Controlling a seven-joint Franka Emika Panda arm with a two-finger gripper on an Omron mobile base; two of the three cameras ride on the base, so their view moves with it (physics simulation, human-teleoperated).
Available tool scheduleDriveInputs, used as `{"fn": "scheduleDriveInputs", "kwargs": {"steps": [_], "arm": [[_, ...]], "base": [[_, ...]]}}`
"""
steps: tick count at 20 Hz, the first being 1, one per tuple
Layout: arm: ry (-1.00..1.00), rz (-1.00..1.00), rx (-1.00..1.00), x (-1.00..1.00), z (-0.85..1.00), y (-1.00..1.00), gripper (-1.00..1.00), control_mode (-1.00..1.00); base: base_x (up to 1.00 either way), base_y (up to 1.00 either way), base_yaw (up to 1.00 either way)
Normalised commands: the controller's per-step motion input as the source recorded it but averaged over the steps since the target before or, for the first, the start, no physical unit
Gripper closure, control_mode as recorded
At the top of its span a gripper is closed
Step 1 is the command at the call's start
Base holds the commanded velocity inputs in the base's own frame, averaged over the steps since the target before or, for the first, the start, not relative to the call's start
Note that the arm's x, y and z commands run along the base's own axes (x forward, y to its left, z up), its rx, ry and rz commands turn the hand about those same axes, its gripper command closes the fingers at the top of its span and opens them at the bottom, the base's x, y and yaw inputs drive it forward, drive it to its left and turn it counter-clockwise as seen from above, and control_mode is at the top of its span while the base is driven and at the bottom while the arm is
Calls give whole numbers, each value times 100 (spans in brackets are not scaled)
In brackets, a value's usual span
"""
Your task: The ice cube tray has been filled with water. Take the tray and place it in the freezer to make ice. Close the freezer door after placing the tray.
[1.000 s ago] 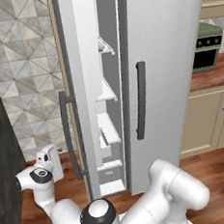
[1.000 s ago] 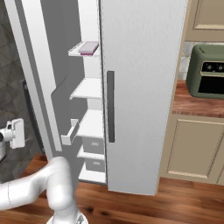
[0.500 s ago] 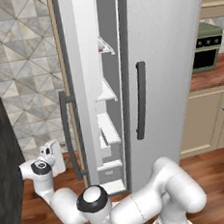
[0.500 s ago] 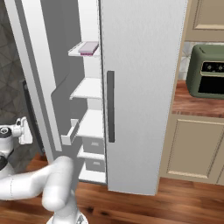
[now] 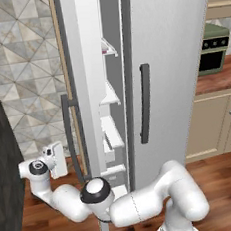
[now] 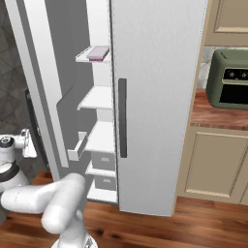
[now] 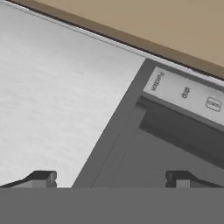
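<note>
The ice cube tray (image 6: 98, 53), pale with a magenta edge, lies flat on an upper white shelf inside the freezer (image 6: 99, 126); a sliver of the tray (image 5: 104, 49) also shows in the left base view. The freezer door (image 5: 87, 90) stands wide open, seen nearly edge on, with its dark bar handle (image 5: 69, 137) on the outer face. My gripper (image 5: 53, 153) hangs low on the outer side of the door, close to the handle's lower part, open and empty. In the hand view the gripper (image 7: 109, 179) faces the door's brushed face and dark-framed dispenser panel (image 7: 175, 131).
The right fridge door (image 5: 173, 72) is shut, with its dark handle (image 5: 144, 102). A green toaster oven (image 6: 227, 80) sits on a wooden counter over beige cabinets (image 6: 213, 169). A tiled wall (image 5: 23, 71) and a dark panel (image 5: 3, 173) lie left of my hand.
My gripper has risen a little and moved right, closer to the freezer door's outer face and handle. The door and the tray have not moved.
</note>
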Motion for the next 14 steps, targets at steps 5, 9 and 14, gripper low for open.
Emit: {"fn": "scheduleDriveInputs", "kwargs": {"steps": [5,9,14], "arm": [[0,-8,0,0,0,-46,-100,-100],[0,-8,0,-12,-4,-74,-100,-100],[0,-8,0,-34,-12,-96,-100,-100]], "base": [[0,0,0],[0,0,0],[0,0,0]]}}
